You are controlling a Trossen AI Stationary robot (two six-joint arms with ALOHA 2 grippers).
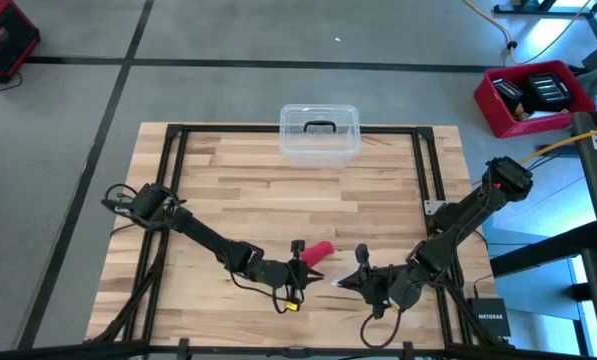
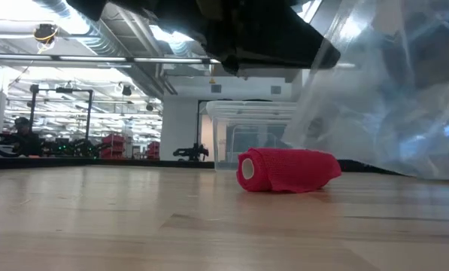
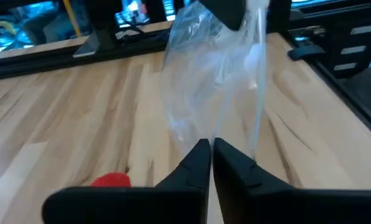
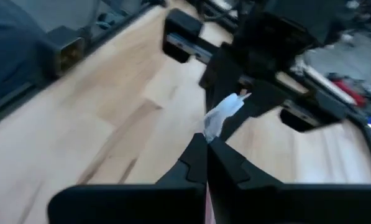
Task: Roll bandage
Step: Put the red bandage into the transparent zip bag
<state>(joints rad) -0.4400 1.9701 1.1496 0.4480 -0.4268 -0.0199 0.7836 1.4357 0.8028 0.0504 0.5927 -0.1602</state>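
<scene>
- The surface (image 1: 278,190) is a pale wood butcher-block top with a dark metal frame running along its edges, standing on a grey floor (image 1: 228,90).
- A clear plastic box (image 1: 319,133) with a dark handle sits at the 12 o'clock edge, partly overhanging it.
- The bandage (image 1: 318,251), a small red roll, lies on its side on the wood toward 6 o'clock, just off centre.

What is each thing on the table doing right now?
Bandage: rolled up, lying on its side on the table, nothing gripping it.
Plastic wrapper: empty, pinched and held up off the table.
Left pincer: shut on the wrapper.
Right pincer: shut on the wrapper.
Clear box: lid on.
</scene>
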